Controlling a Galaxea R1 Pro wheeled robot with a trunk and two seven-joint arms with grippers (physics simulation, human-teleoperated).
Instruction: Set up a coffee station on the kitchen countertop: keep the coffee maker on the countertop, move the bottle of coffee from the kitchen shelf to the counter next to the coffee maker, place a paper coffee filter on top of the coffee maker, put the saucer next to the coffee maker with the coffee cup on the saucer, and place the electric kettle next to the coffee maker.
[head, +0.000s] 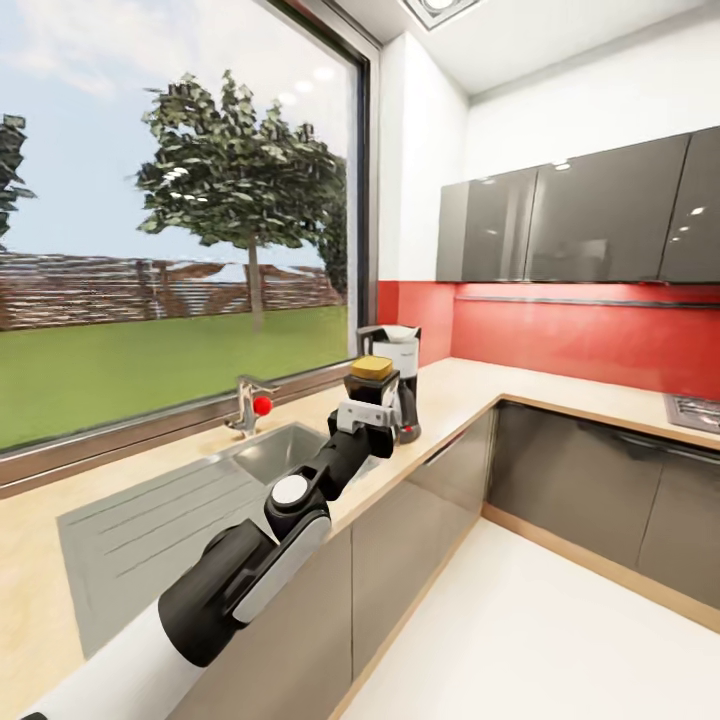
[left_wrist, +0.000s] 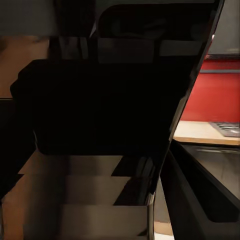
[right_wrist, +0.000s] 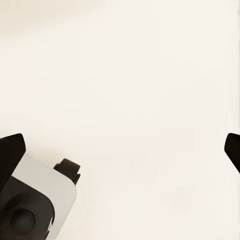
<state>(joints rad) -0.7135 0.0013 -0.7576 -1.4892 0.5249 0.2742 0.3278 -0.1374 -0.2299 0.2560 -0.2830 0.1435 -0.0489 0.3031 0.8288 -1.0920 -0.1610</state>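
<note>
Head view: the left claw is up over the countertop, clenched on the bottle of coffee, whose yellowish top shows above the fingers. The bottle sits right in front of the coffee maker from this angle; I can't tell whether they touch. The coffee maker stands on the counter near the corner, by the red wall. The left arm reaches out across the counter's front edge, passing beside the sink with its tap. Past the coffee maker the counter runs bare toward the corner and on along the red wall to a hob at the far right. Below, the pale floor lies open between the dark cabinet fronts.

The left wrist view is nearly all dark with the bottle close up, but at one side it catches the red wall and the hob. The right wrist view gives pale floor and dark fingertips at the frame's edges, set wide apart — the right claw is released.
</note>
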